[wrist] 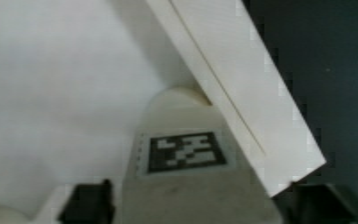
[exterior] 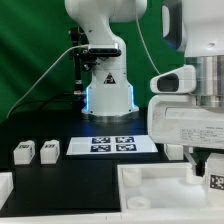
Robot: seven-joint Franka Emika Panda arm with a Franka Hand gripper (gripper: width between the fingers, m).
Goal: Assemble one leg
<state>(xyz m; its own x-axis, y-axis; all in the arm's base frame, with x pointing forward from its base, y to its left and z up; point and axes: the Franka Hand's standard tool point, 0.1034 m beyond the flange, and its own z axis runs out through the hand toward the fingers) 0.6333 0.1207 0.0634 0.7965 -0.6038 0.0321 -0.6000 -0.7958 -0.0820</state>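
Observation:
My gripper (exterior: 209, 170) is at the exterior view's right, open around a leg (exterior: 216, 181), a small white block with a black-and-white tag. The leg is at the far right corner of the large white tray-like part (exterior: 150, 188). In the wrist view the leg (wrist: 190, 150) sits between my dark fingers (wrist: 91, 200), tag facing the camera. Its far end lies against the tray's raised rim (wrist: 247, 90). My gripper (wrist: 197, 203) is closing on the leg's sides. Two more legs (exterior: 24, 151) (exterior: 48, 151) stand on the black table at the left.
The marker board (exterior: 112, 145) lies flat on the table in front of the robot base (exterior: 108, 95). Another white part (exterior: 5, 190) shows at the near left edge. Green backdrop behind.

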